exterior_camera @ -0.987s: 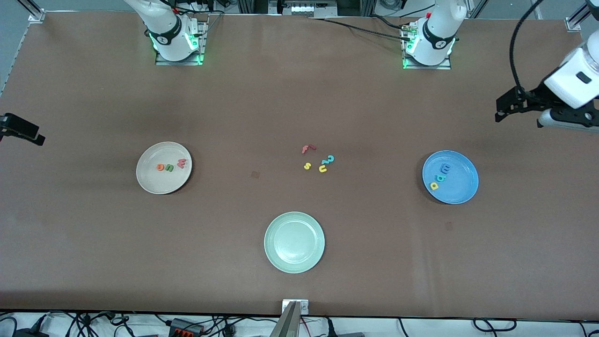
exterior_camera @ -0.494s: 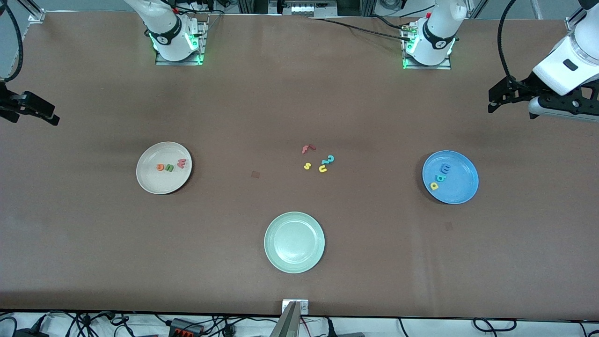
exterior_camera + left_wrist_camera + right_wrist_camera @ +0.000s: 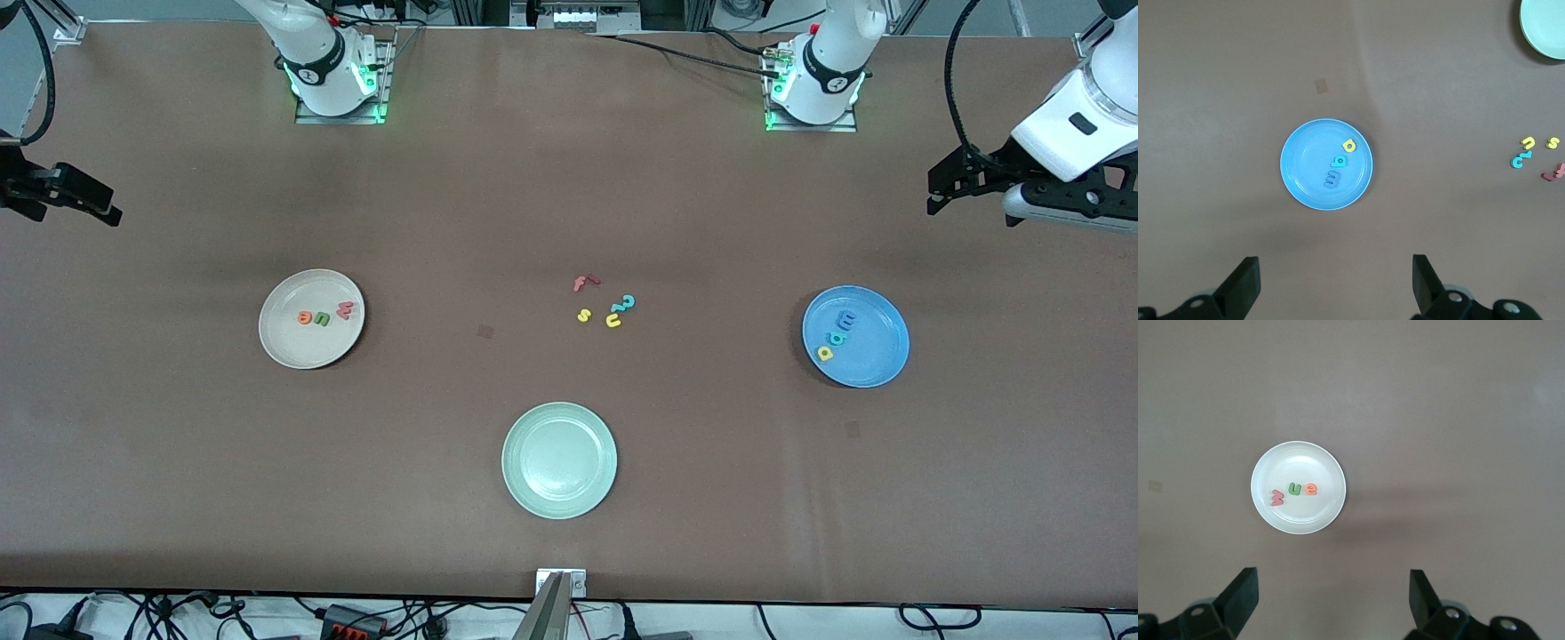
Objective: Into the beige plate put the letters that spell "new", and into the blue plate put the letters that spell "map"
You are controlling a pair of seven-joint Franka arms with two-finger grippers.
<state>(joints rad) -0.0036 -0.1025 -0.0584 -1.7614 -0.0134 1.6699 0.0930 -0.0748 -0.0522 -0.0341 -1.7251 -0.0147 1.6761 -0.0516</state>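
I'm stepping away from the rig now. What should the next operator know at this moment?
Left end effector: open, empty, raised at the left arm's end of the table.
Right end effector: open, empty, raised at the right arm's end.
Green n, orange e and salmon-red w lie in the beige plate.
Blue m, teal a and yellow p lie in the blue plate.
Letters on the bare table left to sort.

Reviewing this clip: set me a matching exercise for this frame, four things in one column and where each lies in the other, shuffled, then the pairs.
Things:
1. salmon-red w
2. yellow p
3. red f
4. pale green plate

Places:
A. in the blue plate
B. on the bare table, beside the yellow s
C. in the beige plate
D. nearest the front camera, nothing in it

Pairs: 1-C, 2-A, 3-B, 4-D
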